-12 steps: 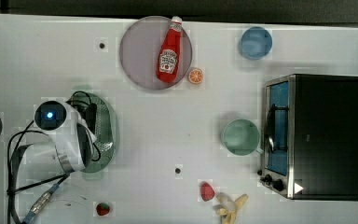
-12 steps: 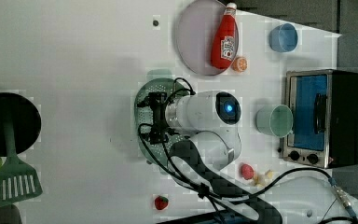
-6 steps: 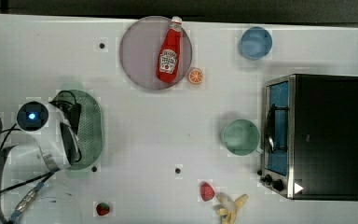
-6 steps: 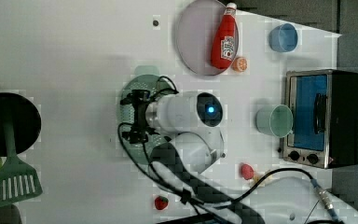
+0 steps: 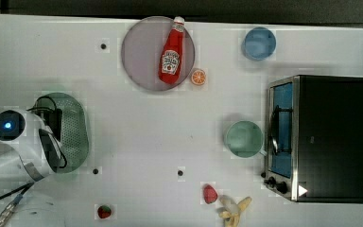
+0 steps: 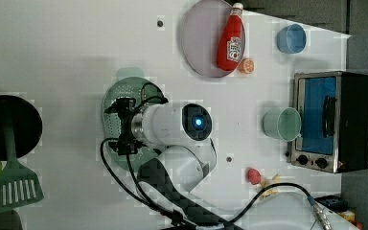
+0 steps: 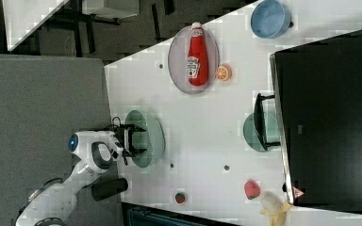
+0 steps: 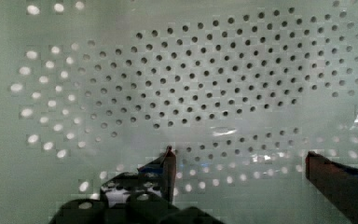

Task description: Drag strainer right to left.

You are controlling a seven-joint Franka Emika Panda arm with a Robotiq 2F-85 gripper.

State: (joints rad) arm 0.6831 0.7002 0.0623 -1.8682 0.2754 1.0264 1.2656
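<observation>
Right up close, the tool (image 8: 240, 161) hung with its two fingers (image 8: 169, 168) spread wide over the holed floor of the strainer (image 8: 205, 93), gripping nothing; whether the tips touched that floor could not be told. In the top view the strainer (image 5: 73, 132) lay near the table's (image 5: 137, 127) left edge, partly under the white arm (image 5: 26, 142); in the right view the tool (image 7: 133, 139) stood inside the pale green oval (image 7: 152, 136), fingers apart. Just off the strainer a small strawberry (image 5: 104, 211) sat by the table's near edge in the top view; further along came a red fruit (image 5: 210, 194) and a banana (image 5: 234, 210); then the teal bowl (image 5: 244, 138), close against the toaster oven (image 5: 319, 137). Well apart, toward the top view's upper side, the ketchup bottle (image 5: 171, 56) lay on the grey plate (image 5: 139, 56), an orange half (image 5: 198, 76) just beside the rim; the blue bowl (image 5: 259, 43) sat farthest off.
</observation>
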